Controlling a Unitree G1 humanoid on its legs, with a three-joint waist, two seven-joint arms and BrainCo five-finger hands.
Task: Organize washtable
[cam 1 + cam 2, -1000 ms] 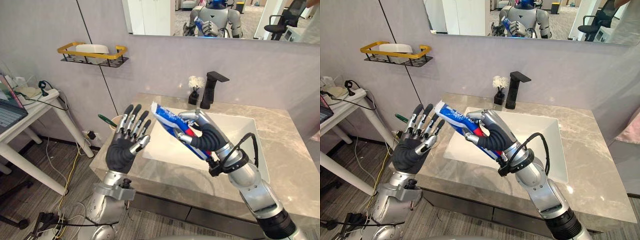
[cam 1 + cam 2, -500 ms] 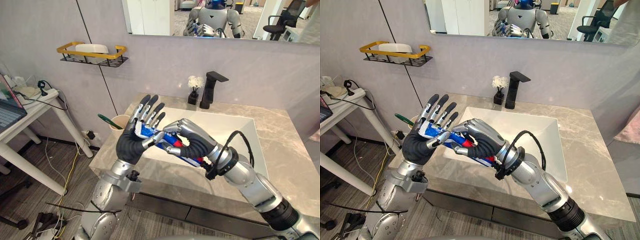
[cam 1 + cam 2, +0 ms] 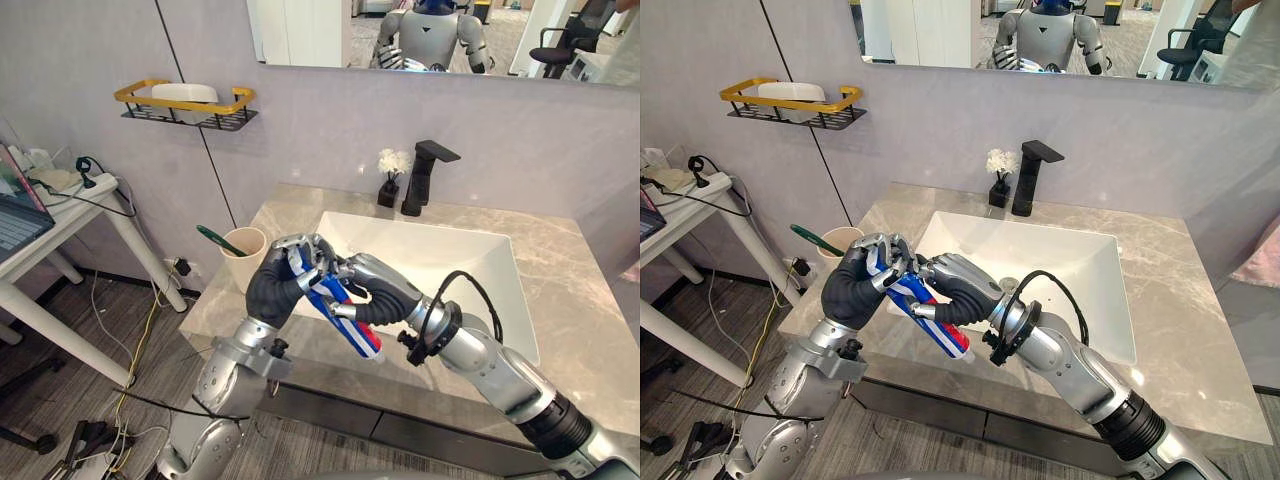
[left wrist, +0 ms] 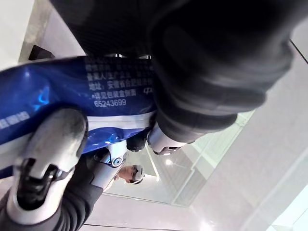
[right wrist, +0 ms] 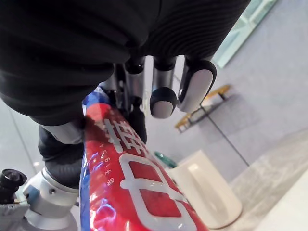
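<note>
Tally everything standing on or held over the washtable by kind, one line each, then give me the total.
toothpaste tube: 1
cup: 1
toothbrush: 1
vase of white flowers: 1
faucet: 1
Total: 5

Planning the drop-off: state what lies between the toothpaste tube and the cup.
Left eye view: the left hand, curled round the toothpaste tube, sits between it and the cup.
</note>
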